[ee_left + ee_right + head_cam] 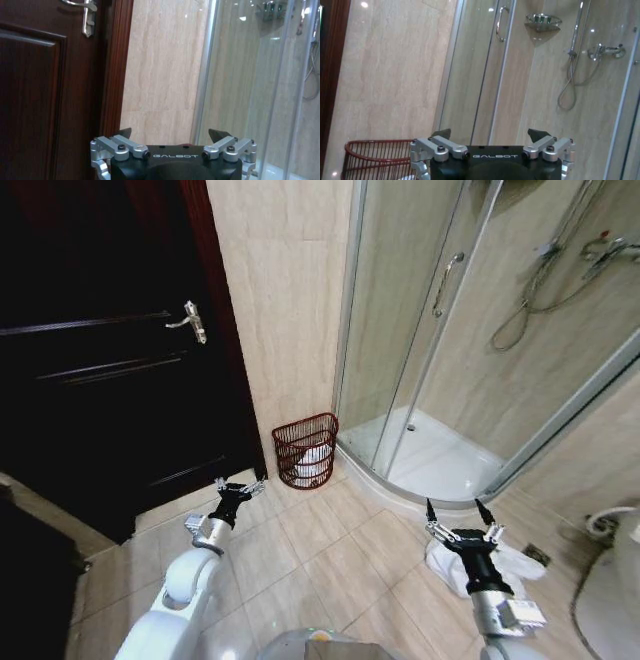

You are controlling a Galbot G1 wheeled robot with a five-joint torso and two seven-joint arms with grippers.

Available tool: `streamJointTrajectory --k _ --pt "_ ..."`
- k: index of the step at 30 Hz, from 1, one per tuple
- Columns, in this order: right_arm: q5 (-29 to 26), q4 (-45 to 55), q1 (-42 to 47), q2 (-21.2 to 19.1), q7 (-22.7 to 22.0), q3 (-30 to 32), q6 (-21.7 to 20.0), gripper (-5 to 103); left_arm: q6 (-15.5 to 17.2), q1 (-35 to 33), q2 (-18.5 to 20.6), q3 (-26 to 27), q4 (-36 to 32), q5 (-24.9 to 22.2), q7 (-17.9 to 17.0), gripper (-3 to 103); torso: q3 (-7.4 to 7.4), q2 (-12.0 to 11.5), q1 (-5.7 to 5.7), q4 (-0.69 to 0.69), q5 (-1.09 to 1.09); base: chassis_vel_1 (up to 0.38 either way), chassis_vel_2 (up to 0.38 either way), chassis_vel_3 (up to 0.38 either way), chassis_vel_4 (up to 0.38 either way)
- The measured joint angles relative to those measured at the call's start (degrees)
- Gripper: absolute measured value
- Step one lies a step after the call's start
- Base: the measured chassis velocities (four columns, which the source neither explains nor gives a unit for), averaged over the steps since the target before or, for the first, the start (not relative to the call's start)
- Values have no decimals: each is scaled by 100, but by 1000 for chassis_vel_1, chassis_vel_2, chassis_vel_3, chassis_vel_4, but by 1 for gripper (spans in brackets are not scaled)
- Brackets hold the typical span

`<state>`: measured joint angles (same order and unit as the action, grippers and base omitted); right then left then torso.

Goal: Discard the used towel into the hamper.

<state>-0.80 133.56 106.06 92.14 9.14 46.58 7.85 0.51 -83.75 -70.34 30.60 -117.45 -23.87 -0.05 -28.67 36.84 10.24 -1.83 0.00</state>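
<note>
Towel (470, 565) white, crumpled on floor tiles beside shower tray (440, 465), under my right gripper (461, 518), fingers spread and empty, hamper (306, 450) against wall by door (100, 380), white cloth inside, my left gripper (240, 489) open, near hamper.

Bright bathroom, dark door side.
I see glare spots on the shower glass (470, 75), door (90, 380) nearly black, head-view edges bent.

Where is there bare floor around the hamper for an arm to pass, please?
Bare tiles lie between the left gripper, the hamper and the right gripper. It is tight at the hamper itself, wedged between the wall and the shower tray. A white towel covers the floor under the right gripper.
</note>
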Motion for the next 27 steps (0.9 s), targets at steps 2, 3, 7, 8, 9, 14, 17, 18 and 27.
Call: streamJointTrajectory --k 2,3,7,8,9,14,17,18,27 --pt "-25 -34 -5 0 -1 16 71 100 1 0 -7 -12 0 23 0 100 1 1 -2 -1 -1 125 -96 -106 63" --pt "-66 -56 -4 0 -6 28 88 100 2 -3 -7 -20 0 50 0 100 1 1 -2 -1 1 73 -90 -62 64" --pt "-127 -92 22 0 -34 59 117 100 4 -7 -7 -33 0 89 2 100 0 0 -1 0 0 25 -32 -31 21" --pt "-127 -92 22 0 -34 59 117 100 4 -7 -7 -33 0 89 2 100 0 0 -1 0 0 0 0 0 0" --pt "-133 -108 22 0 -60 65 128 100 5 -7 -9 -47 0 101 3 100 0 0 0 0 1 0 0 0 0" --pt "-129 -147 23 0 -109 95 157 100 27 19 -39 -143 0 161 4 100 -1 0 2 0 0 0 0 0 0" --pt "-93 -144 29 0 -55 114 157 100 62 47 -62 -199 1 204 4 100 -1 0 1 0 0 0 0 0 0" --pt "-69 -141 25 0 -14 130 157 100 73 54 -63 -215 -1 210 4 100 0 0 1 0 0 0 0 0 0" --pt "-59 -189 -34 0 -30 136 150 100 149 143 -23 -228 18 166 4 100 0 0 0 -1 -1 -25 -18 32 33"
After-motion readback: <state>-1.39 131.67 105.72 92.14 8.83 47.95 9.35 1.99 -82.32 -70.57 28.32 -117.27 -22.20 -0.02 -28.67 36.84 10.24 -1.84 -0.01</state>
